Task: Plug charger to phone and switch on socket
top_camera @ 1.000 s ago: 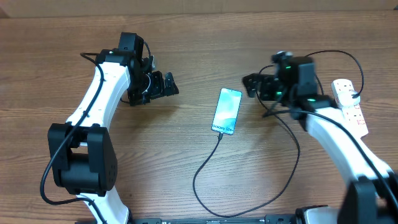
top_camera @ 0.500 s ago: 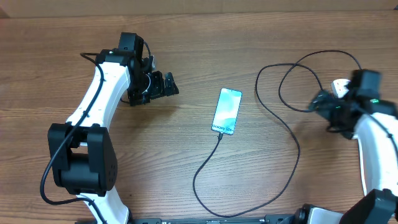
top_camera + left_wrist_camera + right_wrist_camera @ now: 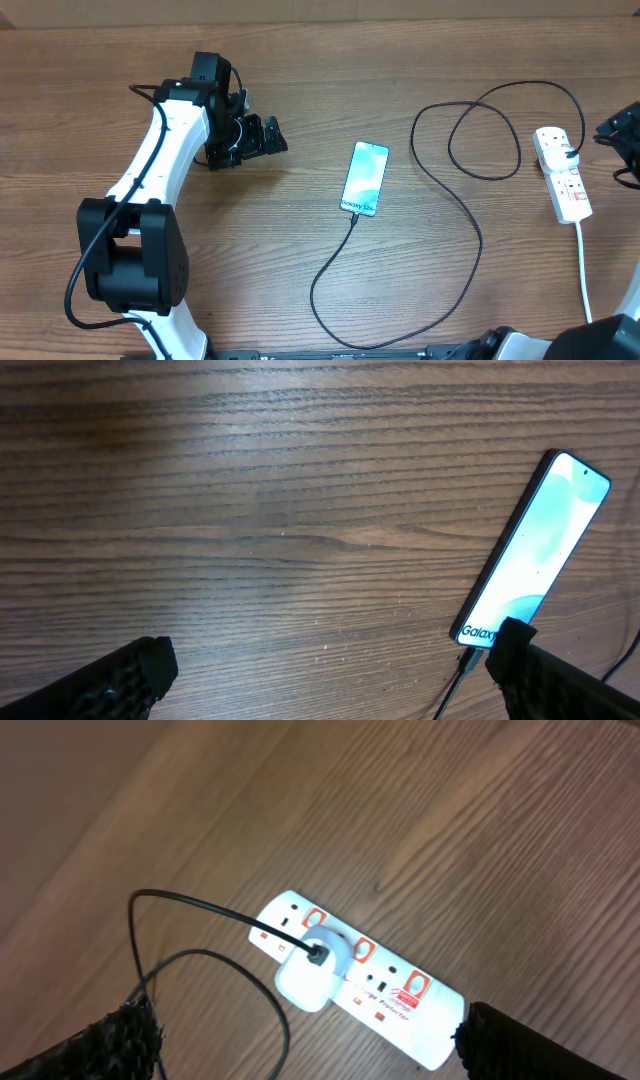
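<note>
The phone (image 3: 365, 178) lies screen-up in mid-table, lit blue and white, and also shows in the left wrist view (image 3: 535, 560). The charger (image 3: 470, 220), a thin black cable, has its tip (image 3: 468, 660) at the phone's lower edge. From there it loops round to a white adapter (image 3: 308, 976) in the socket (image 3: 562, 172). My left gripper (image 3: 255, 138) hovers open left of the phone. My right gripper (image 3: 620, 135) stands open at the right edge, above the socket (image 3: 400, 995), holding nothing.
The socket's white cord (image 3: 583, 270) runs toward the table's front edge. A wide loop of the charger (image 3: 330, 300) lies in front of the phone. Red switches (image 3: 362, 948) line the socket; their position is unreadable.
My right arm has swung from beside the phone to the far right, above the socket, uncovering the cable loops. The left arm, the phone and the socket have stayed put.
</note>
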Action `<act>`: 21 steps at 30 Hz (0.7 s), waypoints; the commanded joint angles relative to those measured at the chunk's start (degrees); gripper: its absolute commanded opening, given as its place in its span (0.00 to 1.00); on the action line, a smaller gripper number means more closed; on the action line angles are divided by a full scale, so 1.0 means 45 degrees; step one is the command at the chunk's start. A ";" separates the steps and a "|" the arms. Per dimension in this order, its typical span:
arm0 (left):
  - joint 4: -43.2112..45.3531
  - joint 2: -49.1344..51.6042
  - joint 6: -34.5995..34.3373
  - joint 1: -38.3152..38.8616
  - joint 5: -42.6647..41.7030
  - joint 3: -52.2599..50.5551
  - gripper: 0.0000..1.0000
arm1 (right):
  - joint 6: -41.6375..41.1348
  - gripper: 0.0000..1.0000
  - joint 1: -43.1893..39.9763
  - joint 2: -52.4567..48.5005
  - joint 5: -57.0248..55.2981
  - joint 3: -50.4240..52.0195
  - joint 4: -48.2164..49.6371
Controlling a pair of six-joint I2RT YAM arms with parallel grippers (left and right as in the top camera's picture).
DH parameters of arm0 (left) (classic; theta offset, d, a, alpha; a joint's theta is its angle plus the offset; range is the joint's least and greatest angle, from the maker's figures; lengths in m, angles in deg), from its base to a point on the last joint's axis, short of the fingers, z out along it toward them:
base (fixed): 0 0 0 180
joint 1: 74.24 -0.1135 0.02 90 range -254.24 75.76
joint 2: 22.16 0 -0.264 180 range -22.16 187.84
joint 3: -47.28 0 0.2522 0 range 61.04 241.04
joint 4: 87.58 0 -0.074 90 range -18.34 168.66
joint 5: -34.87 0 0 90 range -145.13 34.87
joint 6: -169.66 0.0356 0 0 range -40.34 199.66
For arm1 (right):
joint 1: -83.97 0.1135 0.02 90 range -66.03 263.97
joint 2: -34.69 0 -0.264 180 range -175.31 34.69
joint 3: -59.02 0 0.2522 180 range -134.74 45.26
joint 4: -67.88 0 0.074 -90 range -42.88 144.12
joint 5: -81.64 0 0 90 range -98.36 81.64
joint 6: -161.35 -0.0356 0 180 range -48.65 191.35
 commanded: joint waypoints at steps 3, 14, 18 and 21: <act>0.0010 -0.0097 -0.0044 0.0005 0.0083 0.0034 0.99 | 0.0097 0.96 -0.0049 -0.1457 -0.1695 -0.0146 -0.0355; 0.0010 -0.0097 -0.0039 0.0005 0.0083 0.0034 1.00 | 0.0782 1.00 -0.0461 -0.4333 -0.2118 -0.0146 -0.0510; 0.0010 -0.0097 -0.0039 0.0005 0.0083 0.0034 1.00 | 0.1122 1.00 -0.0461 -0.5251 -0.2118 -0.0146 -0.0301; 0.0010 -0.0097 -0.0044 0.0005 0.0083 0.0034 1.00 | 0.1297 1.00 -0.0461 -0.5799 -0.2118 -0.0146 -0.0097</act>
